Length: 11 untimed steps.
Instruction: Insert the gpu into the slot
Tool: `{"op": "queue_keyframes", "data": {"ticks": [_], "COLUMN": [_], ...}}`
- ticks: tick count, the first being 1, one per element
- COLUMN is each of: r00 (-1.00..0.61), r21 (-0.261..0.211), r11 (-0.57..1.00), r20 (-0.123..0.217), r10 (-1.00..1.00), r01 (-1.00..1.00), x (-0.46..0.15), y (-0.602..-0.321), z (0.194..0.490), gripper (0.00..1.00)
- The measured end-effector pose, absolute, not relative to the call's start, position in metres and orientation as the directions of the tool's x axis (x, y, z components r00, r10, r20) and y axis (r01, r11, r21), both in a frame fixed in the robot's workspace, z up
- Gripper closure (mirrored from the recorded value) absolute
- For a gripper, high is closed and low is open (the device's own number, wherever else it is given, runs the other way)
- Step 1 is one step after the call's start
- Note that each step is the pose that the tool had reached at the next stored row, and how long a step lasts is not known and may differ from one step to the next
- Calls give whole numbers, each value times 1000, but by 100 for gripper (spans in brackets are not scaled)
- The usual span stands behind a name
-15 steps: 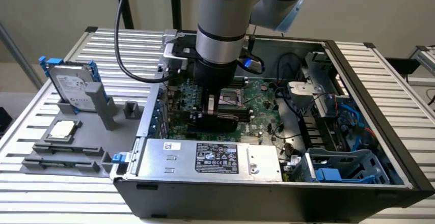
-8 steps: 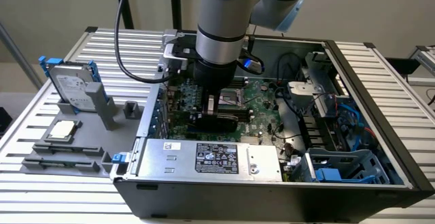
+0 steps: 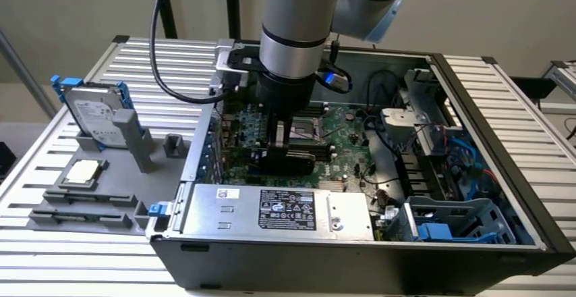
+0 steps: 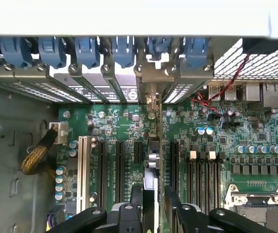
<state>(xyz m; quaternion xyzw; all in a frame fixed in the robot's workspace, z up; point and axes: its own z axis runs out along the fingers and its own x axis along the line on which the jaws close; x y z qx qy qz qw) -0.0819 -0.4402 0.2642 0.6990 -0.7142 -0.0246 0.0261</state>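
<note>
Two spare parts sit at the exterior view's left on the slatted bench point(image 3: 522, 94): a hard drive point(image 3: 94, 111) upright in a blue-edged holder, and a processor chip point(image 3: 83, 172) on a grey tray, with empty slotted holders in front of it. Just beside them, toward the exterior view's right, lies the open computer case point(image 3: 360, 263), with a silver power supply point(image 3: 270, 209) along its near wall. The arm point(image 3: 293, 34) reaches straight down into the case over the motherboard point(image 3: 347, 125). The claw point(image 3: 286, 150) is part open around the gpu's upper edge, not gripping it.

In the wrist view the gpu point(image 4: 152, 160) stands on edge between the two fingers point(image 4: 129, 216), among the black expansion slots point(image 4: 119, 165), with its metal bracket toward the row of blue latches point(image 4: 88, 51). Whether its lower edge is seated cannot be told. A blue drive cage point(image 3: 450, 223) fills the case's corner at the exterior view's right.
</note>
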Motion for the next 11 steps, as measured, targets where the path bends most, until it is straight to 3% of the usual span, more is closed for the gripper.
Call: {"op": "queue_keyframes", "data": {"ticks": [9,11], "r00": [-21,-21], "r21": [72,72], "r11": [22,22], "r20": [4,6], "r10": [-1000,-1000], "r01": [-997,-997], "x": [-88,-96], "y": [-440,-440], "z": [301,302], "gripper": [67,75]}}
